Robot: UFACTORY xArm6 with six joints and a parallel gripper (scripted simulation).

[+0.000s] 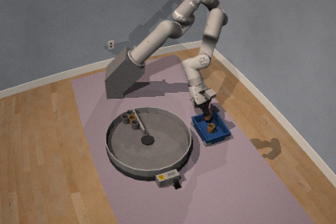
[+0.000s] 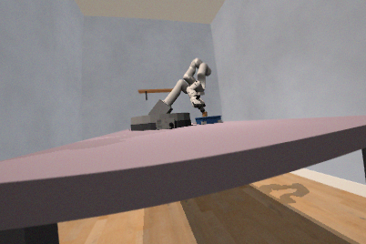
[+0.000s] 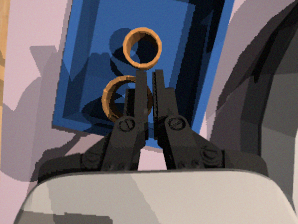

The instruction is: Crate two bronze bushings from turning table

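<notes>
My gripper [image 1: 206, 113] [image 2: 203, 111] [image 3: 149, 85] is shut on the wall of a bronze bushing [image 1: 207, 118] [image 3: 107, 97]. It holds the bushing low over the blue crate [image 1: 221, 131] [image 2: 210, 117] [image 3: 90, 55], at the crate's near end in the wrist view. A second bronze bushing [image 1: 211, 127] [image 3: 125, 48] stands upright on the crate floor, apart from the held one. On the round grey turning table [image 1: 146, 172], one bronze bushing [image 1: 132, 118] stands between two grey bushings [image 1: 125, 117] [image 1: 135, 124], beside the divider bar [image 1: 142, 124].
The arm's grey base block [image 1: 121, 73] stands behind the turning table. A small grey control box [image 1: 167, 177] sits at the table's front rim. Everything rests on a purple mat [image 1: 234, 180]. The room's walls rise close behind and to the right.
</notes>
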